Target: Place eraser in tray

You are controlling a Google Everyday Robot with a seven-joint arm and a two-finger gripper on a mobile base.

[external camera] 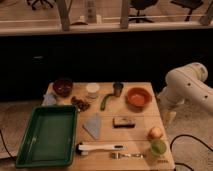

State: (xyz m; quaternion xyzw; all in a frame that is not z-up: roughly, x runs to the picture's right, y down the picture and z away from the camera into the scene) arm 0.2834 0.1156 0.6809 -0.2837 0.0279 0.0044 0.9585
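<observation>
The eraser (123,122) is a small dark block lying flat near the middle of the wooden table, just right of centre. The green tray (47,135) sits at the table's front left with nothing in it. My white arm (186,88) is off the table's right side. The gripper (170,117) hangs down beside the right edge of the table, well to the right of the eraser and far from the tray, and touches nothing.
A grey-blue cloth (93,125) lies between tray and eraser. A white-handled tool (100,148) and a fork (125,155) lie along the front. An orange bowl (138,97), a fruit (155,132) and a green cup (158,148) stand at the right. A dark bowl (63,86) and cups stand at the back.
</observation>
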